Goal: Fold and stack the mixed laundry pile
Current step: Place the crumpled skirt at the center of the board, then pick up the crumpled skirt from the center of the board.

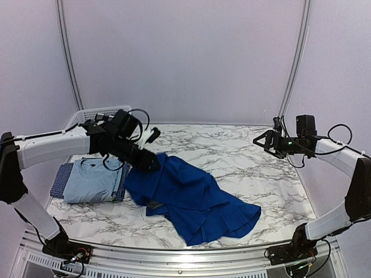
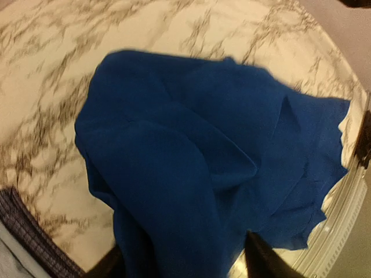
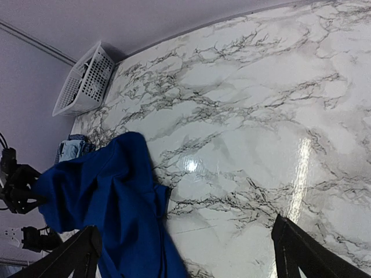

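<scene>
On the veined marble table [image 1: 249,168], a crumpled royal-blue shirt [image 1: 191,200] bunches at left gripper [image 1: 148,162], grip unclear; right gripper [image 1: 262,141] gapes wide

Soft, even light fills the overhead view, leaving the pale lilac walls [image 1: 185,58] flat and casting only a faint shadow under the hem of the crumpled royal-blue shirt [image 1: 191,202] on the glossy white table top with grey marble veining [image 1: 243,156]. The thin grey uprights [image 1: 66,58] bow outward, a wide-lens bend. From the right wrist, a bright streak of glare runs down the marble, with a smaller hot spot beside the shirt; the table's far edge curves. The left-wrist picture is the weakest: tinted warm yellow, smeared throughout, the shirt's folds and hem soft, the veining blurred brown.
</scene>
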`<move>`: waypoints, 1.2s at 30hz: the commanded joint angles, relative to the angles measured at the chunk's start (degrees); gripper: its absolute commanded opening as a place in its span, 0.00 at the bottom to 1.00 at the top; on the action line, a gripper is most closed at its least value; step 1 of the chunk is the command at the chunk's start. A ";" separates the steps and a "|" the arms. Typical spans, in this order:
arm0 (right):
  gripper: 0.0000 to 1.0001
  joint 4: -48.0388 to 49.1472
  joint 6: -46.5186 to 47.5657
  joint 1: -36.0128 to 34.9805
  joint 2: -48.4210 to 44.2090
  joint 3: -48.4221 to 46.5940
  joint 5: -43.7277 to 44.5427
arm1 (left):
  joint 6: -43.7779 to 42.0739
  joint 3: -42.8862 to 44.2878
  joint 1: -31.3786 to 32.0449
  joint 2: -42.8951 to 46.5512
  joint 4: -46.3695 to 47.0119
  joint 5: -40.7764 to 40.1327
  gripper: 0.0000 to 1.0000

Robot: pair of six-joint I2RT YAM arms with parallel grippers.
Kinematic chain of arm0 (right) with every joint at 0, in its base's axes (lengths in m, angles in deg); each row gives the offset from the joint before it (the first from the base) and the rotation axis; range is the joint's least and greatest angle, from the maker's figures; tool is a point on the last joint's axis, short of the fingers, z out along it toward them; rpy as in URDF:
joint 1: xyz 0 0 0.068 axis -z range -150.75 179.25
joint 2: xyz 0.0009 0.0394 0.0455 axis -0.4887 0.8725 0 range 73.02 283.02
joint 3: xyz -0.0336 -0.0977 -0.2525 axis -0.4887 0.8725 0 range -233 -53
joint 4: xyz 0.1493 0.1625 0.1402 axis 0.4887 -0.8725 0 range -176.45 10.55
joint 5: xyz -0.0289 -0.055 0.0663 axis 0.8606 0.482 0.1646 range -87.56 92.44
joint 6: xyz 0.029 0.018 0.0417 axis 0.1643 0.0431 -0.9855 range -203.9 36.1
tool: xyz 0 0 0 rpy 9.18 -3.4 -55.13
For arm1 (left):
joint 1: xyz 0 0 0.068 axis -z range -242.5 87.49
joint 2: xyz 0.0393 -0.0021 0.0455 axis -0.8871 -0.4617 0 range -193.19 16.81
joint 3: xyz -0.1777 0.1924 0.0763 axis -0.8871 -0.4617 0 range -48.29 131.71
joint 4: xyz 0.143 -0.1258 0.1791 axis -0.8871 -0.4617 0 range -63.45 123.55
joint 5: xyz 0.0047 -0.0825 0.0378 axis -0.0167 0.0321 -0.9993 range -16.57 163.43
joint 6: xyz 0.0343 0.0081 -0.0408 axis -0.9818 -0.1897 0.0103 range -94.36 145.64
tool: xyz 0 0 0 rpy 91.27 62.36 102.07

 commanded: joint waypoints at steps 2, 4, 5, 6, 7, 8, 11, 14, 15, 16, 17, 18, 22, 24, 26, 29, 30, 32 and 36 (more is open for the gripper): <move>0.99 -1.98 2.71 -3.48 2.68 0.92 -1.40 | 2.75 -9.73 -3.31 10.52 5.84 -4.19 0.98; 0.99 -2.27 3.30 -7.68 5.89 0.02 -0.89 | 4.21 -8.60 -4.44 7.77 5.97 -4.92 0.99; 0.99 -2.16 3.47 -9.48 7.75 -0.77 -0.74 | 5.35 -7.21 -5.03 5.29 5.38 -5.53 0.99; 0.99 -1.92 3.36 -10.83 9.48 -1.45 -0.39 | 6.36 -4.16 -5.53 2.04 4.31 -5.47 0.99; 0.99 -1.70 3.17 -12.05 11.33 -2.20 -0.10 | 7.29 -2.64 -5.81 -1.01 3.32 -5.63 0.99; 0.99 -1.34 2.75 -12.97 13.04 -3.03 0.35 | 8.27 1.10 -5.93 -4.38 2.24 -6.67 0.98; 0.99 0.17 0.98 -14.87 18.02 -5.86 2.08 | 11.19 9.62 -6.56 -13.13 0.05 -9.42 0.99; 0.98 -1.02 0.54 -17.31 24.97 -10.84 2.91 | 15.01 17.26 -8.57 -21.88 -2.13 -7.70 0.98; 0.98 -1.77 0.53 -18.44 26.95 -12.58 2.80 | 15.33 19.44 -8.96 -24.22 -2.71 -5.20 0.96; 0.98 -2.33 0.71 -19.51 28.56 -13.98 2.44 | 15.00 21.60 -8.97 -26.62 -3.47 -3.03 0.94; 0.98 -2.63 0.77 -20.78 29.95 -14.98 1.78 | 13.97 23.19 -8.57 -28.49 -4.02 -0.64 0.93; 0.98 -2.72 0.69 -21.86 30.92 -15.55 1.16 | 12.08 24.28 -8.06 -30.01 -4.50 1.57 0.93; 0.98 -0.83 -1.02 -24.32 32.31 -14.24 -1.43 | 9.90 26.13 -6.93 -34.54 -6.34 8.08 0.86; 0.98 0.85 -2.04 -23.92 31.57 -12.76 -1.87 | 9.97 26.22 -6.83 -36.13 -6.32 10.35 0.76; 0.99 1.77 -2.89 -22.70 30.68 -11.77 -2.35 | 9.98 27.64 -6.83 -37.67 -6.48 12.69 0.60; 0.99 2.02 -3.41 -19.48 28.96 -11.19 -2.99 | 9.98 32.58 -6.95 -38.95 -6.60 13.91 0.22; 0.99 2.08 -3.61 -17.90 28.32 -11.00 -3.25 | 9.99 35.21 -7.19 -38.96 -6.72 13.15 0.09; 0.99 1.91 -3.74 -14.28 26.87 -10.87 -3.65 | 10.73 43.04 -8.07 -38.57 -6.77 9.18 0.00; 0.99 2.09 -4.34 -8.66 23.35 -11.23 -4.98 | 9.81 59.83 -9.38 -38.76 -6.73 -1.99 0.00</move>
